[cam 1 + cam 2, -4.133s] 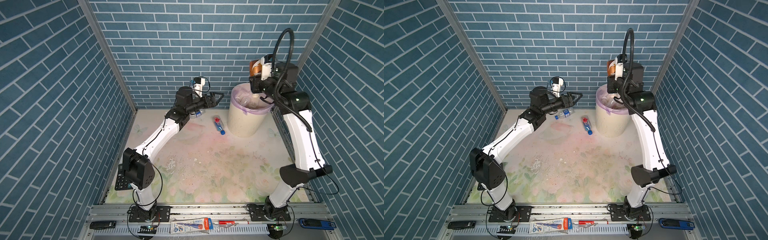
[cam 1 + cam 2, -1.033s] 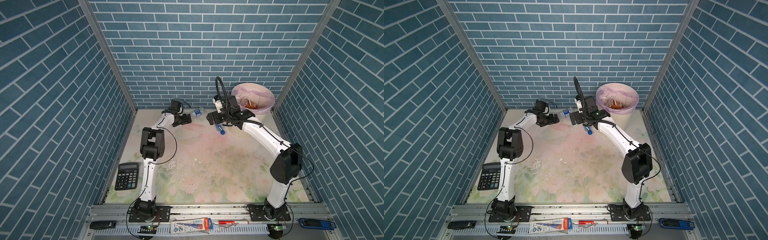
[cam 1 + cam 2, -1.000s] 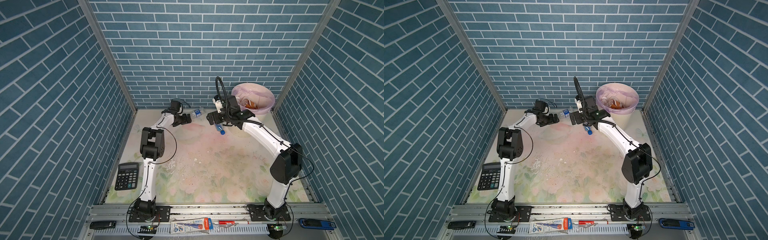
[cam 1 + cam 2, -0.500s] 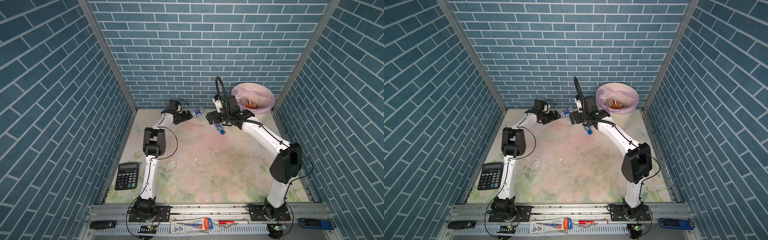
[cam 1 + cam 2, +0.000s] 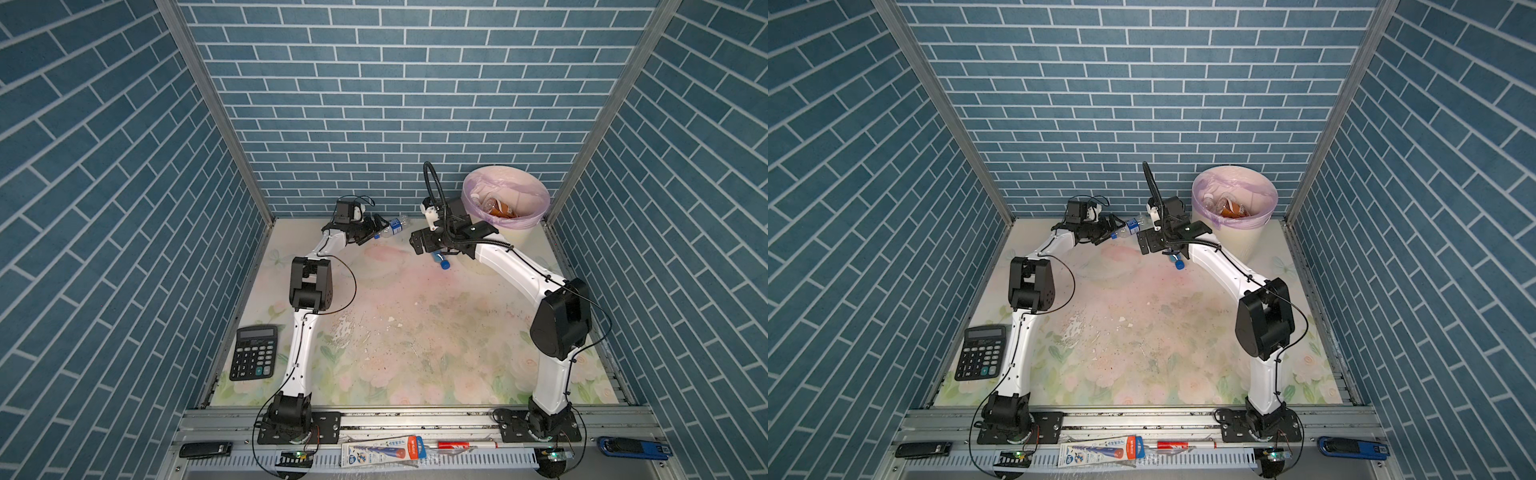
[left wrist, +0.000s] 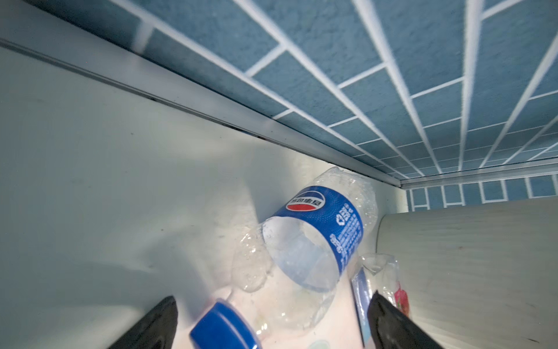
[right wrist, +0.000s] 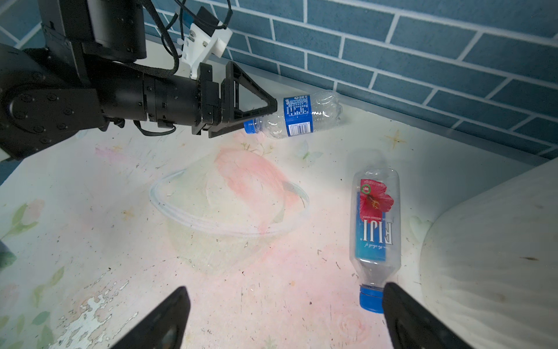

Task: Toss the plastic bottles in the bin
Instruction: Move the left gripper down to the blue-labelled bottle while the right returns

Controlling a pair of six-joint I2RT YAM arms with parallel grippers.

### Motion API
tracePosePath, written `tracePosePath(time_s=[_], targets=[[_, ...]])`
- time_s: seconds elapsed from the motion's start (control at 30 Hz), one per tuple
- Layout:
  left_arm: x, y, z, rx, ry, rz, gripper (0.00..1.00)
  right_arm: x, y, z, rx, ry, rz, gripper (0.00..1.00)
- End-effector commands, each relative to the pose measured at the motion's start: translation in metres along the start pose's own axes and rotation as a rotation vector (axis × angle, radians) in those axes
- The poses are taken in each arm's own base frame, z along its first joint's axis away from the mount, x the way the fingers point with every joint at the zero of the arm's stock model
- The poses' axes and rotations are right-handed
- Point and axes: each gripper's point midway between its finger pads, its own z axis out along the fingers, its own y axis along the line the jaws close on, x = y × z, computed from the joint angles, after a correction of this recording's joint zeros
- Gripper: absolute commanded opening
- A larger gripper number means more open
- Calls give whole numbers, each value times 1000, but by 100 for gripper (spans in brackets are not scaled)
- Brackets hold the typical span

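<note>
Wide open at the left gripper [image 6: 273,302], nothing grasped: black fingertips [image 6: 157,320] on either side of the blue cap [image 6: 223,327] of a clear, crumpled Pepsi bottle [image 6: 317,241], on its side close to the back wall [image 6: 392,75]. From the right wrist view, same gripper [image 7: 259,116] low and level over the table, tips at the bottle's neck; contact or a slight gap, impossible to tell.

Wide open too at the right gripper [image 7: 285,290], released and empty, high over the floral mat [image 7: 211,241]. One finger [image 7: 407,317] lines up in the wrist view with, but is well above, the blue cap of a Fiji bottle [image 7: 374,223], flat on the mat, base toward the wall, near the ribbed side of the bin [image 7: 483,256]; not touching.

Counted on the mat: two plastic bottles, both on their sides, near each other but apart. One bin, cream with a lilac bag over its rim [image 5: 506,168], in the far right corner; inside, one brown bottle [image 5: 500,211] plus clear ones, too jumbled to count. One black calculator [image 5: 253,352] at the near left edge of the mat, well apart from both grippers.
</note>
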Motion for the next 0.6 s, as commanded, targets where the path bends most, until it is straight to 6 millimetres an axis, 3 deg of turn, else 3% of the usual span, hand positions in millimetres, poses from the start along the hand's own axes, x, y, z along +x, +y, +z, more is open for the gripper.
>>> tracePosePath(time_s=[0.0,0.57], targets=[[8,-4,7,79,16,-32,99,-17,3,-6,-7,-38,5,99],[54,-30,5,84,62,30,99,-8,0,-17,7,-45,14,99]])
